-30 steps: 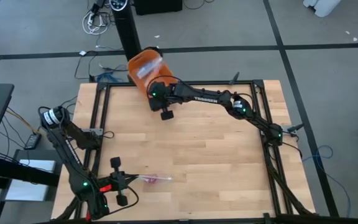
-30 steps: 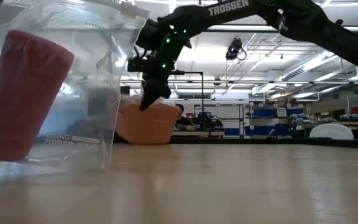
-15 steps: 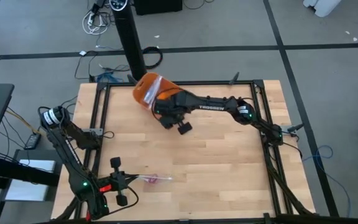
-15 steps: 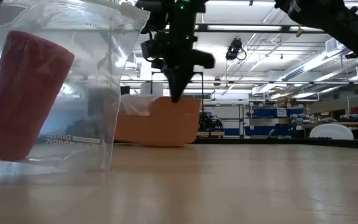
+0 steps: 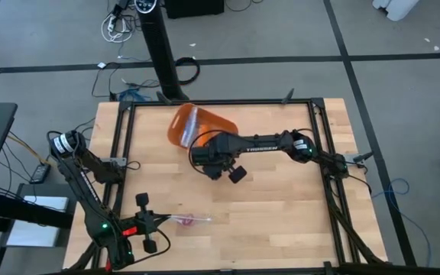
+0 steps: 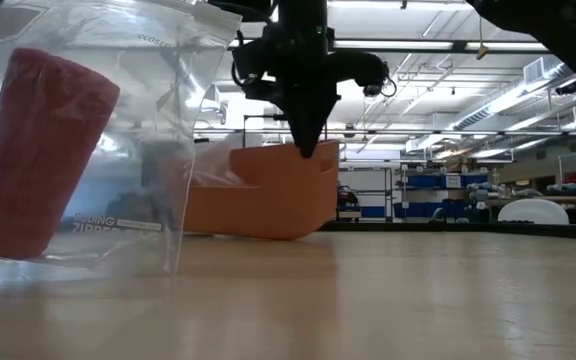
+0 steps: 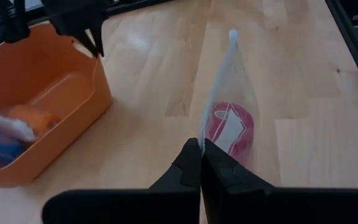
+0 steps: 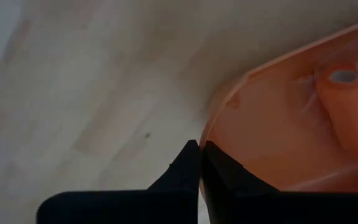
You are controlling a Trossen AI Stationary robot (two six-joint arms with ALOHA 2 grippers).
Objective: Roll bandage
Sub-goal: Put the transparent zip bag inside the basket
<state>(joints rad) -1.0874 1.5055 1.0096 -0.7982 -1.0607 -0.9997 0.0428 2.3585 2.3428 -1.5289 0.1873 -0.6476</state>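
The right pincer (image 5: 205, 158) has dragged the orange bin (image 5: 193, 124) further onto the table.

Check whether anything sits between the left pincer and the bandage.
Yes: the clear plastic bag. The bandage sits rolled inside it, and the left pincer is shut on the bag's edge, so it touches plastic only, not fabric. The right pincer is off at the orange bin, shut on its rim.

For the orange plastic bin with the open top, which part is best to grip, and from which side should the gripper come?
Grip the thin upper rim of the orange plastic bin, coming from above, one finger inside and one outside: the body looks too wide for the jaws. The right gripper pinches that rim. The left gripper holds the clear plastic bag.
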